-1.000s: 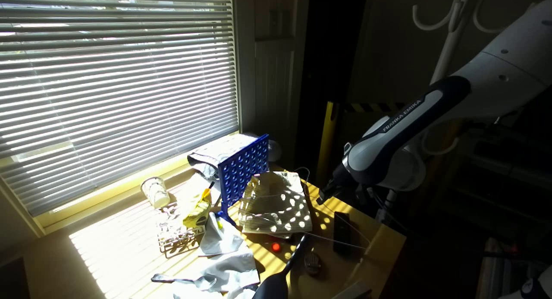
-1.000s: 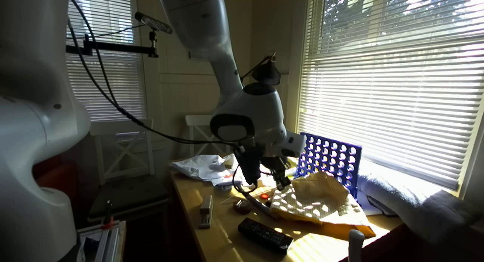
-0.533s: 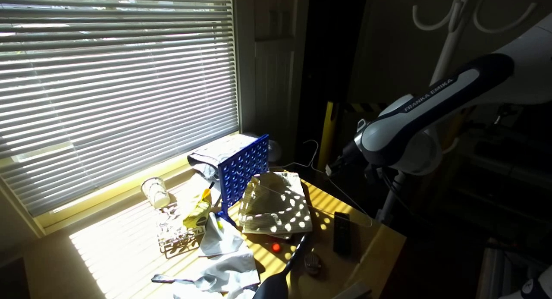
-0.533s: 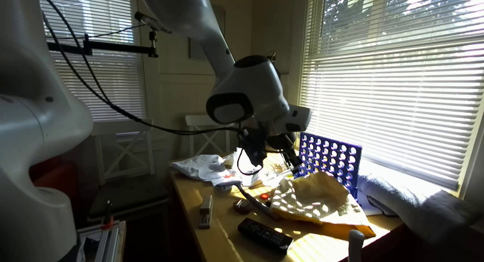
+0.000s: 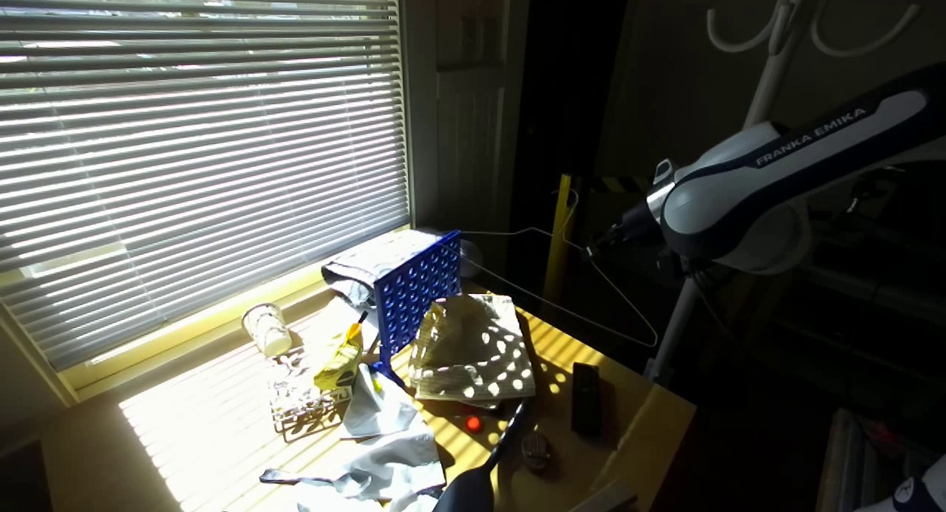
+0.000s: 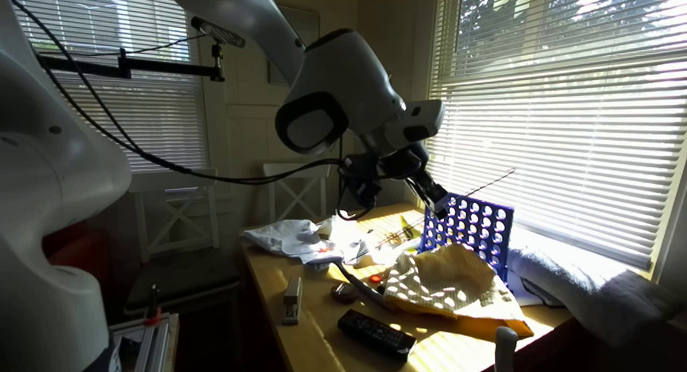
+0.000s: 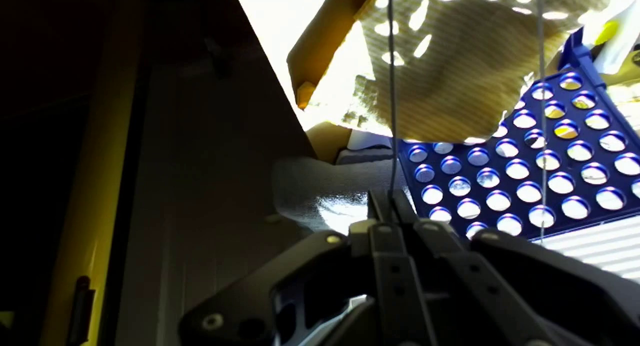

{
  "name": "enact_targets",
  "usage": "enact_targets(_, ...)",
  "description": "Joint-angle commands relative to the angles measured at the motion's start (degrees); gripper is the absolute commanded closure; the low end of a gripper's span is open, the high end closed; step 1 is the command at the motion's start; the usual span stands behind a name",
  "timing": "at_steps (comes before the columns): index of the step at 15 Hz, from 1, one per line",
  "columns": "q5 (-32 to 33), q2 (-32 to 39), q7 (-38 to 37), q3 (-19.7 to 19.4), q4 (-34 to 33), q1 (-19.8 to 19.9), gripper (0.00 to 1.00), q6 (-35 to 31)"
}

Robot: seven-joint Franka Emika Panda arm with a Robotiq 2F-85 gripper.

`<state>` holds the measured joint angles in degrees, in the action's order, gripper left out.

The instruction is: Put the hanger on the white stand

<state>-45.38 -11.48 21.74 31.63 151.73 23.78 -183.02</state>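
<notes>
Grey wire forms the hanger (image 5: 569, 312), which in an exterior view is held in the air by the gripper (image 5: 591, 252). It is tilted: the hook points up, one shoulder runs nearly level towards the blue Connect Four grid (image 5: 417, 298), the other slopes steeply down. The grip is on the steep shoulder, just beside the neck. The white coat stand (image 5: 770, 76) rises behind the robot arm (image 5: 798, 148), its upper hook arms higher in the view than the hanger. The pole appears near the hanger's lower corner; their separation in depth cannot be told.

In an exterior view, the gripper is above the table (image 6: 314, 345); a short stretch of hanger wire slants up beyond it, against the window blind (image 6: 536, 119). A stapler (image 6: 292, 301) and a remote control (image 6: 377, 334) lie on the table, apart from each other.

In the wrist view, the fingertips (image 7: 378, 206) are pinched together on the hanger wire, which runs up from between them. A second stretch of that wire crosses in front of the grid. A yellow post (image 7: 95, 201) shows at the left.
</notes>
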Motion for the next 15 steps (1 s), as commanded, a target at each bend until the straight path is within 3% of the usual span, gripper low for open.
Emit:
enact_targets(1, 2.43, -7.98, -3.48, -4.22, 4.32, -2.15, 0.99, -0.97)
enact_targets(2, 3.23, -9.18, -4.43, -5.79, 5.11, -3.08, 0.99, -1.52)
enact_targets(7, 3.46, -16.08, -4.92, -3.96, 8.01, -0.50, 0.99, -1.85)
enact_targets(8, 1.86, -15.52, -3.01, -1.65, 5.83, 2.44, 0.99, -1.31)
enact_targets(15, -2.32, -24.93, -3.46, 5.12, 5.88, 12.67, 0.99, 0.06)
